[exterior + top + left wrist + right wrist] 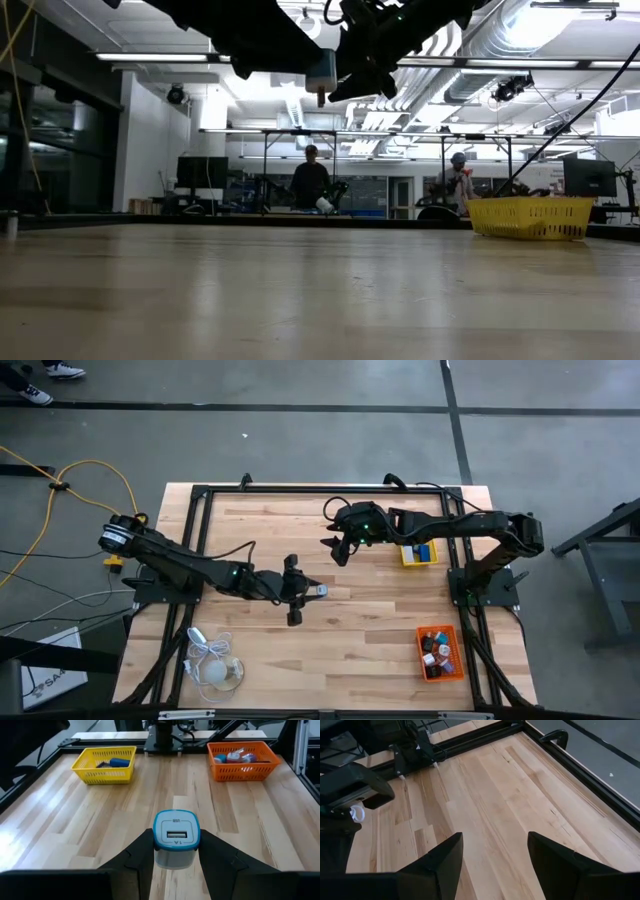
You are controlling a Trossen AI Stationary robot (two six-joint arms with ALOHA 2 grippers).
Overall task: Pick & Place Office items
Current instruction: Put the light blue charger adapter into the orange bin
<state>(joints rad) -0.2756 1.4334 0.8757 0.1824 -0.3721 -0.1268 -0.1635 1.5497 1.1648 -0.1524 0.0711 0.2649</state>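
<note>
A small white USB charger point(176, 837) with a blue-rimmed face hangs in the air over the middle of the table, with my left gripper point(312, 591) shut on it. In the low view the charger point(320, 70) shows high above the wood. My right gripper point(340, 550) stands open over the table's far middle, nothing between its fingers point(445, 862). A yellow tray point(406, 557) at the far right holds a blue piece point(425, 550). An orange tray point(458, 668) at the near right holds several small office items. My left gripper pinches the charger by its two opposite side walls point(157, 851) between its two fingers point(142, 855). The fingers come from the table's left, nearly level and slanting a little down. The charger is lifted clear of the table, its USB face turned toward the wrist.
A white bulb-like thing with a coiled cord point(215, 668) lies at the near left corner. A black frame point(200, 495) runs along the table's edges. Bare wood lies between the two trays and across the middle. People stand in the room beyond the table.
</note>
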